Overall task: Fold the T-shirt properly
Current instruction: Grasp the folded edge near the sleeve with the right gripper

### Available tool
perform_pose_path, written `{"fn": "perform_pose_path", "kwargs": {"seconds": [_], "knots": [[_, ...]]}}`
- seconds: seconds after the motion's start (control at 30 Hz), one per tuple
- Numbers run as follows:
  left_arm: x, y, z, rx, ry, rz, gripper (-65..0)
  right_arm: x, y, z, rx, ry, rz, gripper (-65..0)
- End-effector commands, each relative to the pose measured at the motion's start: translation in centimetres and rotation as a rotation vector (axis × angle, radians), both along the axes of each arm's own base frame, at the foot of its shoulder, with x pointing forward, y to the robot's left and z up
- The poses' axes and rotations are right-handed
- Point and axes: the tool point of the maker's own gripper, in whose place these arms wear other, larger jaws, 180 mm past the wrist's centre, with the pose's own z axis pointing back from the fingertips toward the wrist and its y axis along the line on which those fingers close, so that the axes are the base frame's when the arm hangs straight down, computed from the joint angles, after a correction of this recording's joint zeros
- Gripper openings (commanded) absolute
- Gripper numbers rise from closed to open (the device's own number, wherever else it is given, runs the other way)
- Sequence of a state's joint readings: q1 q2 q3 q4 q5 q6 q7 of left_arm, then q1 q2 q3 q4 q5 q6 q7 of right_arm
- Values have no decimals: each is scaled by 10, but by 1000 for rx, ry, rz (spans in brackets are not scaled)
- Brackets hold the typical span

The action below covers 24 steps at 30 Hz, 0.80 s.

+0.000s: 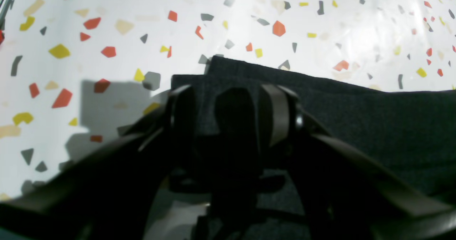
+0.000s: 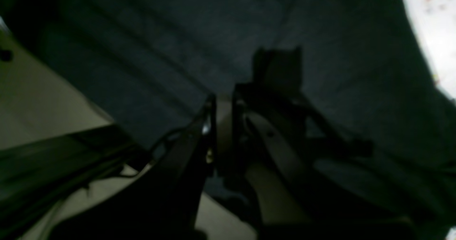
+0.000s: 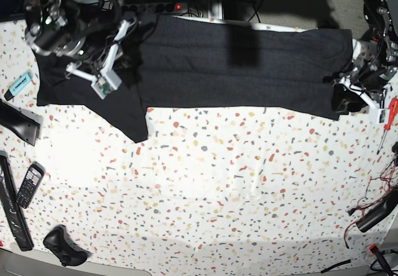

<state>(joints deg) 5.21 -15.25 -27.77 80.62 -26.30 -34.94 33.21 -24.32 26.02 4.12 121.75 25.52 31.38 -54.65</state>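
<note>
The black T-shirt [image 3: 249, 64] lies plain side up along the far edge of the speckled table [image 3: 217, 189], folded into a long band, with one flap hanging towards the front at the left. My left gripper [image 1: 229, 101] is open and well above the shirt's right front corner [image 1: 374, 126], its fingers [image 1: 279, 108] hovering over the cloth. In the base view that gripper [image 3: 341, 96] sits at the shirt's right end. My right gripper [image 2: 223, 97] is shut over dark shirt fabric [image 2: 142, 54]; the blur hides whether cloth is pinched. The right arm [image 3: 74, 40] hovers over the shirt's left end.
A teal marker [image 3: 18, 83], a black wedge [image 3: 18, 124], a keypad handset [image 3: 29, 186], a long black bar [image 3: 12, 214] and a black controller [image 3: 62, 246] line the left edge. A red screwdriver [image 3: 388, 117] and cables [image 3: 379, 211] lie at the right. A power strip [image 3: 168, 5] is behind.
</note>
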Motion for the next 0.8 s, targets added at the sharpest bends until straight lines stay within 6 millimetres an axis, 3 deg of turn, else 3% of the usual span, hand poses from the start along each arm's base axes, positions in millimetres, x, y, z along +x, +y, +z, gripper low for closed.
{"fn": "perform_pose_path", "kwargs": {"seconds": [0.0, 0.1, 0.17, 0.27, 0.3, 0.5, 0.77], "knots": [[9, 5, 16, 9, -55, -2, -375, 2, 6, 11, 27, -38, 10, -650], [9, 5, 16, 9, -55, -2, -375, 7, 11, 16, 51, -88, 0, -650], [9, 5, 16, 9, -55, -2, -375, 16, 4, 18, 5, -132, -9, -644], [9, 5, 16, 9, -55, -2, -375, 29, -10, 14, -62, -142, -29, -457], [9, 5, 16, 8, -55, -2, -375, 32, -13, 12, -68, -135, -37, -425], [9, 5, 17, 5, -58, -1, -375, 56, -27, -12, -76, -82, -79, -421], [9, 5, 17, 5, -58, -1, -375, 62, -11, -38, -135, 38, 7, -421]]}}
